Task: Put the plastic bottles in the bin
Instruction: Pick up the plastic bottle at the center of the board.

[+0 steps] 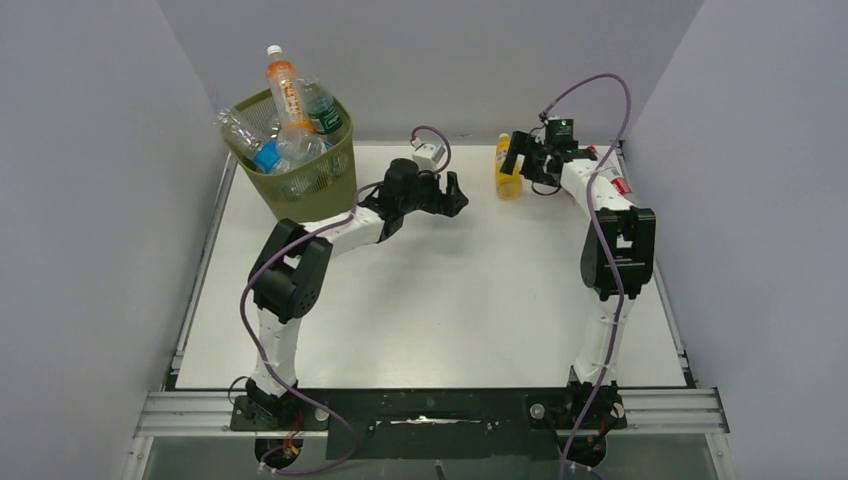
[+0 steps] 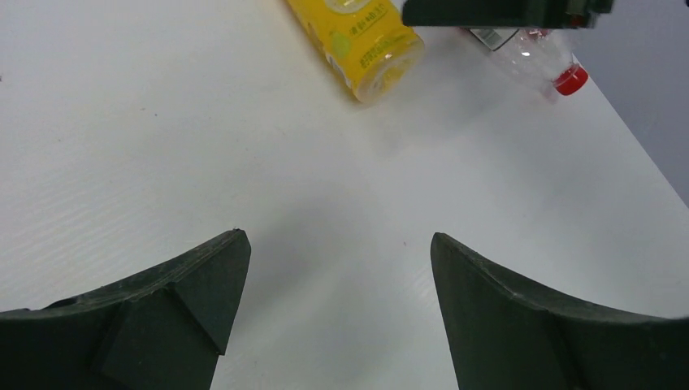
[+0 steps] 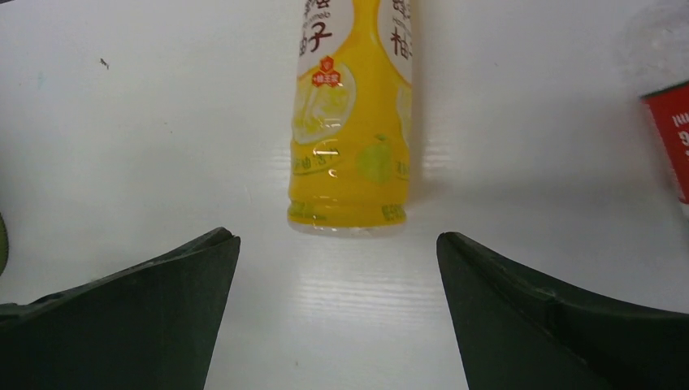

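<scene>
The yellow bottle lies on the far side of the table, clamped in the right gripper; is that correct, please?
Not quite: the yellow bottle lies on the far side of the table, but the right gripper is open and sits just short of its base, as the right wrist view shows.

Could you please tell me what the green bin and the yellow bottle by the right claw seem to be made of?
The bin looks like matte olive moulded plastic: its walls are a regular open mesh. The yellow bottle is probably glossy clear plastic under a printed yellow sleeve: its bottom rim looks transparent and catches highlights.
</scene>
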